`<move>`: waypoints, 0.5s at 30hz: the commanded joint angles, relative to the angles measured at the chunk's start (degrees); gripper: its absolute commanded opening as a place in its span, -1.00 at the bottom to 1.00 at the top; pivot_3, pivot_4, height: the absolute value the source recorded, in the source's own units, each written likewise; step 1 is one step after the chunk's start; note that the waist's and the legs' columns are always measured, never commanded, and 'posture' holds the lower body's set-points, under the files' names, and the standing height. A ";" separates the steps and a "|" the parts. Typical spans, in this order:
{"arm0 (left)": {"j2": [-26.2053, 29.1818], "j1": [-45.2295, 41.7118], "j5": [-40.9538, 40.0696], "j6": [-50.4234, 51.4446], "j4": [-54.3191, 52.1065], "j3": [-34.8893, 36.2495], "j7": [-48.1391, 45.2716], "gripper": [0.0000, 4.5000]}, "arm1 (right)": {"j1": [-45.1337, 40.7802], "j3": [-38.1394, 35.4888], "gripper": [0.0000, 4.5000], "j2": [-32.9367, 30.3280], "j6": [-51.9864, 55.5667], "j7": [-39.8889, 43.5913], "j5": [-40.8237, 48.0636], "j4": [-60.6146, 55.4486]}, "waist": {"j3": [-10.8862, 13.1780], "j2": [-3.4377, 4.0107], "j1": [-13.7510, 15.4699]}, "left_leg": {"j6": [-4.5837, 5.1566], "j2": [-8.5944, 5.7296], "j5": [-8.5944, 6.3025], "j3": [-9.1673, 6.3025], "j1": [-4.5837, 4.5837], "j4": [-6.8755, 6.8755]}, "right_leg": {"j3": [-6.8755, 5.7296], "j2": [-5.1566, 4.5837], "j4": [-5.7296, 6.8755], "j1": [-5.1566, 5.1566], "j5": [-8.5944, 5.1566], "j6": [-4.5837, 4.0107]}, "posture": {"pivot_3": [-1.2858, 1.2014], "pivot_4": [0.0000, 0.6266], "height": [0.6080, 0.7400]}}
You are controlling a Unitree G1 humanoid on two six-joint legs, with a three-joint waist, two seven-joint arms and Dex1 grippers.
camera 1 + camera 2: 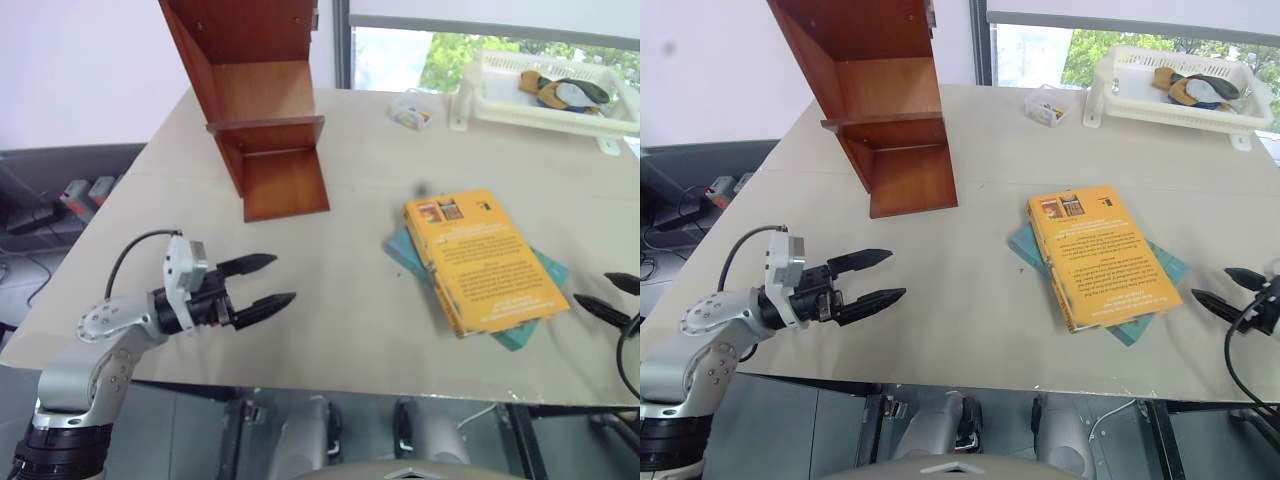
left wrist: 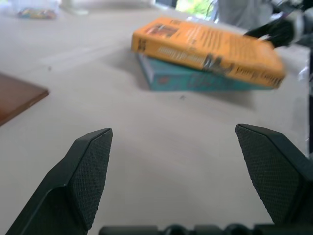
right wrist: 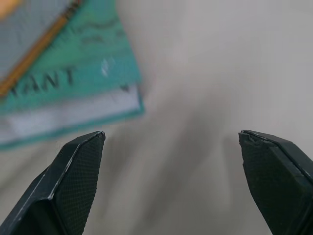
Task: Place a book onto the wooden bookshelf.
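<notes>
While the thick orange-yellow paperback book (image 1: 482,262) lies flat, back cover up, right of centre in the head views, neither claw has hold of it. It rests on a thinner teal-green book (image 1: 535,290), whose edges show beneath it at the left and lower right; both sit on the pale grey desk (image 1: 350,290). The tall reddish-brown polished wooden bookshelf (image 1: 262,105) stands at upper left of the frame, well apart from the books, its lower shelf board and base bare.

Left claw (image 1: 262,283): lower left of the frame, over the desk, jaws spread wide and empty, pointing toward the books. Right claw (image 1: 610,298): at the right edge of the frame, jaws likewise wide apart and empty, tips near the lower right corner of the book stack but not touching it. In the right wrist view the teal-green book's corner lies just beyond the fingers (image 3: 78,171).

Background: a white plastic basket (image 1: 480,95) and a small clear box (image 1: 411,112) at upper right.

Step in hand, as judged: the approach to the grasp; nothing is lifted yet. The next move calls for a claw to close on the orange-yellow book alone, along an overhanging edge, leaving the teal-green one behind, then a carry across the desk to a shelf board.
</notes>
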 commanded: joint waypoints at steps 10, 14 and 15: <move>3.87 0.86 -1.15 -1.09 -3.85 1.39 -4.68 0.97 | -6.75 3.37 1.00 4.71 0.91 -2.91 0.23 -3.16 | 0.08 0.04 0.02 | -0.24 -0.05 0.13 0.04 -0.01 -0.11 | -0.04 -0.02 -0.07 -0.01 0.03 -0.06 | 0.03 -0.52 0.57; 3.48 0.43 -1.11 -0.89 -3.86 1.10 -3.87 0.97 | -7.72 3.27 1.00 3.79 -1.65 -4.63 -1.19 -1.23 | 0.09 0.05 0.06 | -0.24 -0.05 0.13 0.04 -0.01 -0.11 | -0.04 -0.02 -0.07 -0.01 0.04 -0.08 | 0.03 -0.52 0.57; 3.46 0.47 -1.28 -0.80 -3.87 1.26 -3.83 0.97 | -7.94 2.78 1.00 3.42 -2.40 -5.26 -1.31 -0.63 | 0.09 0.04 0.09 | -0.24 -0.06 0.13 0.04 -0.01 -0.12 | -0.04 -0.02 -0.07 -0.01 0.04 -0.08 | 0.03 -0.52 0.57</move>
